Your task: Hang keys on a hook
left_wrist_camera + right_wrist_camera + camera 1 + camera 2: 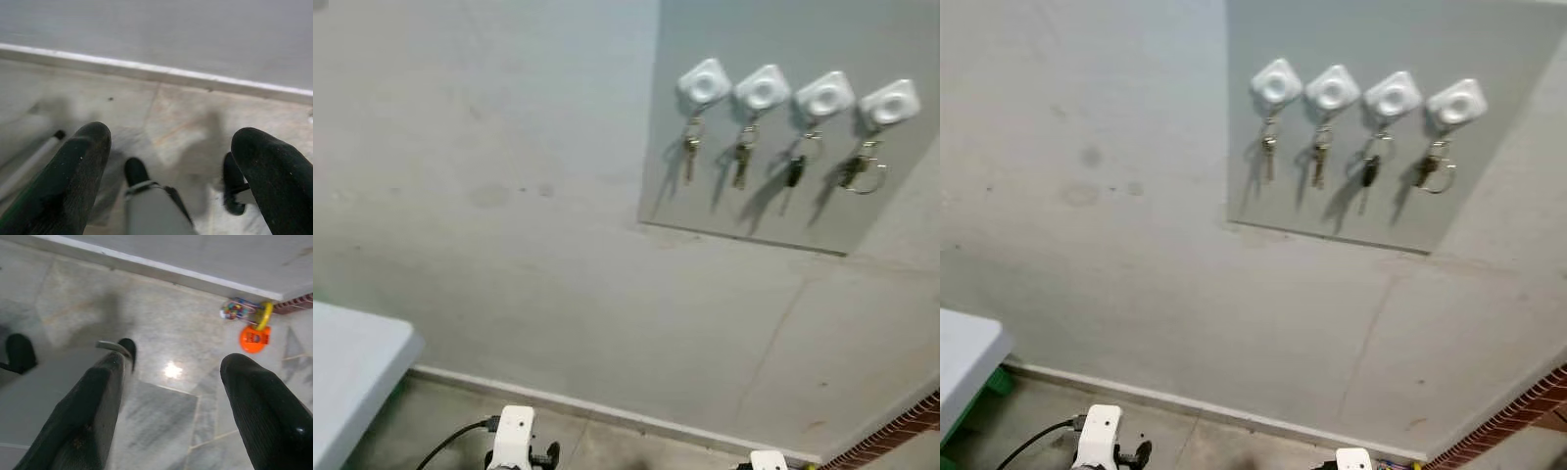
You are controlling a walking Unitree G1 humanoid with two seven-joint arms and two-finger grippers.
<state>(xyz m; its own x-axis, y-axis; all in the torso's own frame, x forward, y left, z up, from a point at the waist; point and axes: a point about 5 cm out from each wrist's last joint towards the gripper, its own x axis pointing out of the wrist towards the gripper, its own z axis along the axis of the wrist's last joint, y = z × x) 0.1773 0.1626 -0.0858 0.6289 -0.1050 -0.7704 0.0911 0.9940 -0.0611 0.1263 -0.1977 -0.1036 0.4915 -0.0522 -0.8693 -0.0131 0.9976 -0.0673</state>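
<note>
Grey wall ahead, a paler panel (754,211) mounted on it. Four white hooks (705,82) in a row across the panel, a set of keys (690,147) hanging from each; the rightmost set (859,172) carries a large ring. Corner of a white worktop (352,362) low at my left. My left end effector (171,166) hangs over the floor, fingers spread, nothing between them. My right end effector (171,396) likewise spread and empty above marble tiles; an orange-and-yellow toy (252,325) lies near the baseboard.
</note>
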